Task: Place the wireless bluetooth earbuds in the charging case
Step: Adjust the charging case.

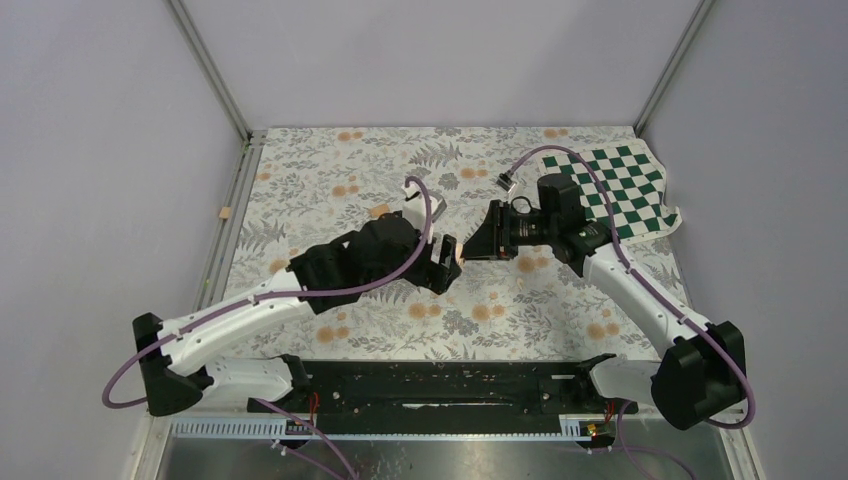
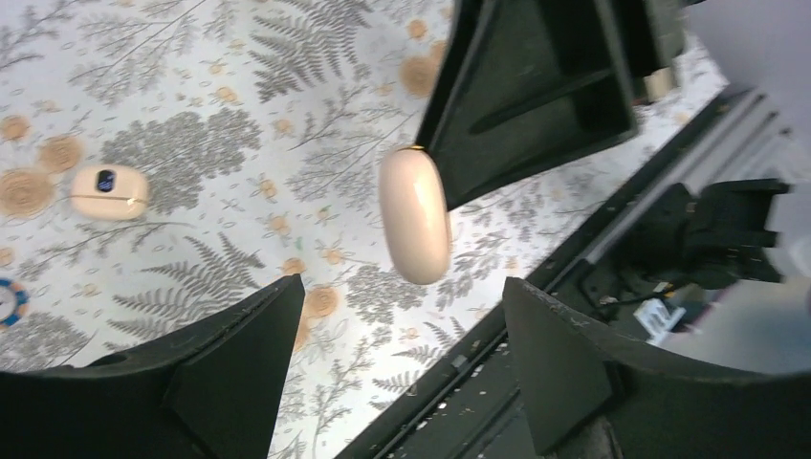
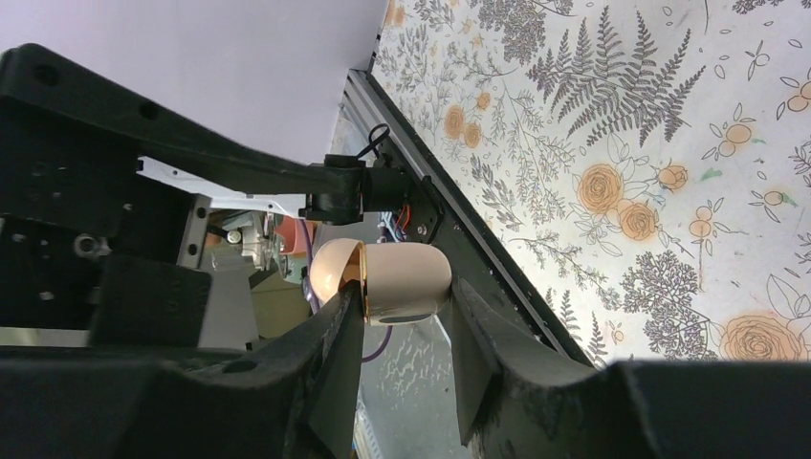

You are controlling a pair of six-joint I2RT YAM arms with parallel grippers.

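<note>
Watching from the left, I see what looks like a small peach box lying on the floral table (image 2: pixel 316 115), then my left gripper (image 1: pixel 450 265) hovering with jaws spread and empty, and just right of it the charging case (image 2: pixel 414 215) held off the table, pinched between my right gripper (image 1: pixel 468 244)'s fingers.

From above, the left end effector (image 1: pixel 447 263) and right end effector (image 1: pixel 470 245) are hiding nearly all of the case (image 1: pixel 452 245), leaving a speck too small to read. In the right wrist view the fingers (image 3: pixel 335 363) are covering the case's underside, and its inside is not showing. In the left wrist view the frame edge is cutting off a blue-and-white disc (image 2: pixel 6 298), and blur is making the small peach piece (image 2: pixel 108 191) on the counter (image 2: pixel 191 96) impossible to identify.
</note>
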